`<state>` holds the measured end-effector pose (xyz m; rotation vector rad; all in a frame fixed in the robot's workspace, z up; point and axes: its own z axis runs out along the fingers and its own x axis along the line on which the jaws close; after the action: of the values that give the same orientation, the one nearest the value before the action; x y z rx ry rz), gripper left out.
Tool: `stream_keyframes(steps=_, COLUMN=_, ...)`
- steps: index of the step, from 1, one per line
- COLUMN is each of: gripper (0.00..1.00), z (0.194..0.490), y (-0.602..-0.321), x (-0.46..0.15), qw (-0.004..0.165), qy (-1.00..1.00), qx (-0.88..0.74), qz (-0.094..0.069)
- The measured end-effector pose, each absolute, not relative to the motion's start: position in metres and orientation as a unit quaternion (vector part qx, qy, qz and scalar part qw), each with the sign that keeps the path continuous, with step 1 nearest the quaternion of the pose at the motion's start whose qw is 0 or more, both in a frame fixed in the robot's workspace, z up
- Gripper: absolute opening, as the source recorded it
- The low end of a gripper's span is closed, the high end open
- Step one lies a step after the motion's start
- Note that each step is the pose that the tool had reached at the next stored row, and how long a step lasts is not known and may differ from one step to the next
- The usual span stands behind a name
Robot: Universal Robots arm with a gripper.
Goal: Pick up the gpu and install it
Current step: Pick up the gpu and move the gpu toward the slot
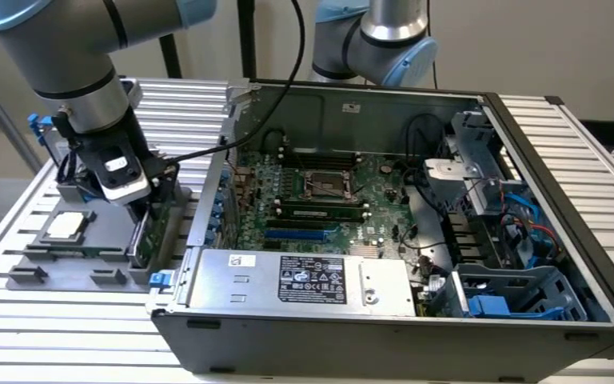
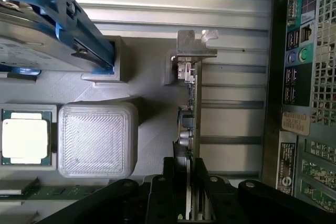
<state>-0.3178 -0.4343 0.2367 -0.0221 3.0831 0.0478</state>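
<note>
Black gripper [image 2: 190,184], item one: closed on the gpu [image 2: 193,111], its pads [image 2: 176,187] set against both faces of the card with no gap showing. The gpu stands on its long edge in a slot along the edge of the grey holder [image 2: 152,82] nearest the computer case [image 1: 392,336]. The holder rests on the slatted metal table [image 1: 61,328]. Step in hand, as judged: the pick-up, with the card seated in its slot and not yet lifted. To do it well, you draw straight up along the slot and keep the card upright, since any tilt would likely bind it against the slot walls. You hold the body of the board, not the bracket, firmly but no harder than needed, because the card is thin. Mind the neighbours: grey square block [image 2: 97,140] just beside the slot, hard drive with blue rails [image 2: 47,30] in its own bay of the holder, processor chip [image 2: 21,140] in its own recess. Item two, the gpu: thin flat card seen edge-on, with a green board edge on one side and dark parts on the other. A silver metal bracket [image 2: 195,45] with a bent tab closes the end away from the gripper. It looks rigid and light, with narrow edges.
</note>
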Motion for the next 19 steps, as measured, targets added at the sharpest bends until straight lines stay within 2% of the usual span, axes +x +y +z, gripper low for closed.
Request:
stream_keyframes(steps=11, gripper=0.0, z=0.238, y=-0.434, x=-0.318, qw=0.029, qy=0.999, qx=0.006, qz=0.015)
stream_keyframes(steps=19, gripper=0.0, z=0.253, y=-0.434, x=-0.318, qw=0.029, qy=0.999, qx=0.006, qz=0.015)
